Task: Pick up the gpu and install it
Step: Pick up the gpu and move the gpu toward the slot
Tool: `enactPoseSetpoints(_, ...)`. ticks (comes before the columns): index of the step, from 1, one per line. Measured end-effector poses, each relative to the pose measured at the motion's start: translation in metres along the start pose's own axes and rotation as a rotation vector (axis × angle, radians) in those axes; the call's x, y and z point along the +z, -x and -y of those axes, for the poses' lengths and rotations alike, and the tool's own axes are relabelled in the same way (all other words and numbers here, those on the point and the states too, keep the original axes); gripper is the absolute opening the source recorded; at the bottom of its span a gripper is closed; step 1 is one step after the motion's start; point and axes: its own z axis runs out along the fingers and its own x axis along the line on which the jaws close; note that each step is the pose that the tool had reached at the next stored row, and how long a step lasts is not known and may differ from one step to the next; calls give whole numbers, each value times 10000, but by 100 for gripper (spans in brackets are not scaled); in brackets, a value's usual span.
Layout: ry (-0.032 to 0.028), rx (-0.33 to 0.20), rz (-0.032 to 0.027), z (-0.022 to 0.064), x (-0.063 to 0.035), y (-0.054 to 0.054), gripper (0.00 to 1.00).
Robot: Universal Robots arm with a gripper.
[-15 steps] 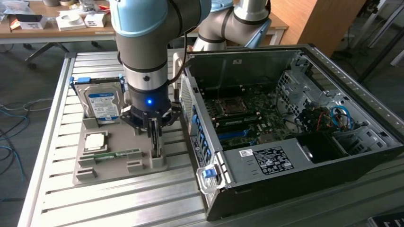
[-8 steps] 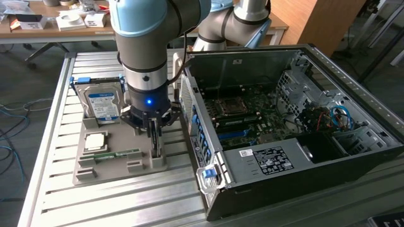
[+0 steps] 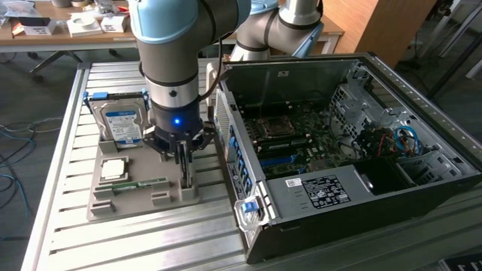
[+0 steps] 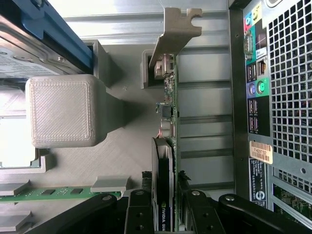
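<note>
well, from outside, the end effector (image 3: 183,160) is down over the gpu (image 3: 187,179). the gpu stands on its edge in the gray holder (image 3: 121,206) on the desk (image 3: 150,245), near the case (image 3: 324,195).

from the wrist, the jaws are closed, one on each side of the gpu (image 4: 165,122), squeezing it. if they've shut off-centre, the thin card may tilt and jam in its slot. its bracket (image 4: 176,24) may bump the case.

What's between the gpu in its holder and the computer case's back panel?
Nothing stands there: just bare slatted table between the gpu and the computer case, seen in the wrist view.
</note>
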Motion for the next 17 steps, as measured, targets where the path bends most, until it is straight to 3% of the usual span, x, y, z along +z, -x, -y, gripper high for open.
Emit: enactPoseSetpoints(17,16,-1,-1,22,4,2,33)
